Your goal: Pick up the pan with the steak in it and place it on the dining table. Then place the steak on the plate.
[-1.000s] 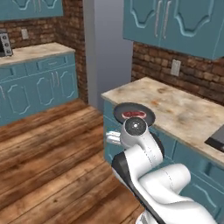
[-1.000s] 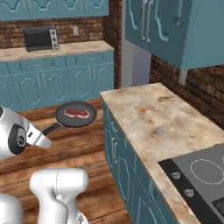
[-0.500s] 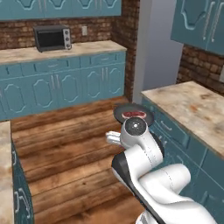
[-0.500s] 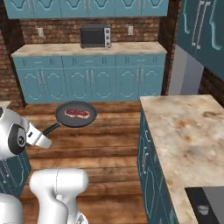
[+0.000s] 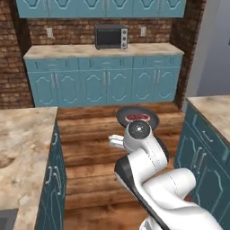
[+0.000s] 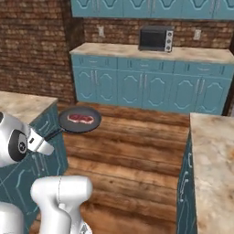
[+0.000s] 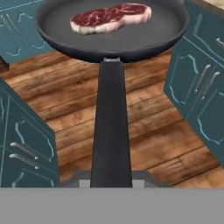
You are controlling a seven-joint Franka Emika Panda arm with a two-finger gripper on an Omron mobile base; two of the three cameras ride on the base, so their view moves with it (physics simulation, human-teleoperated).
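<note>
The dark round pan (image 6: 80,120) hangs level above the wooden floor, and the steak (image 6: 80,119) lies flat in it. My gripper (image 6: 45,142) is shut on the end of the pan's long black handle (image 7: 110,131). In the hand view the handle runs up from my gripper (image 7: 111,178) to the pan (image 7: 144,30), with the steak (image 7: 110,17) in its middle. From the left base camera the pan (image 5: 148,120) and steak (image 5: 137,117) peek out behind my wrist. The plate is out of view. I cannot tell whether either stone top beside me is the dining table.
A speckled stone counter (image 5: 22,134) on teal cabinets stands close on the left and another (image 5: 213,110) on the right, with wooden floor (image 6: 132,151) between them. A far counter (image 5: 103,50) along the brick wall carries a microwave (image 5: 110,37).
The whole picture has slid to the right, so the base has turned left toward the far counter with the microwave. The pan and steak keep their place relative to my arm.
</note>
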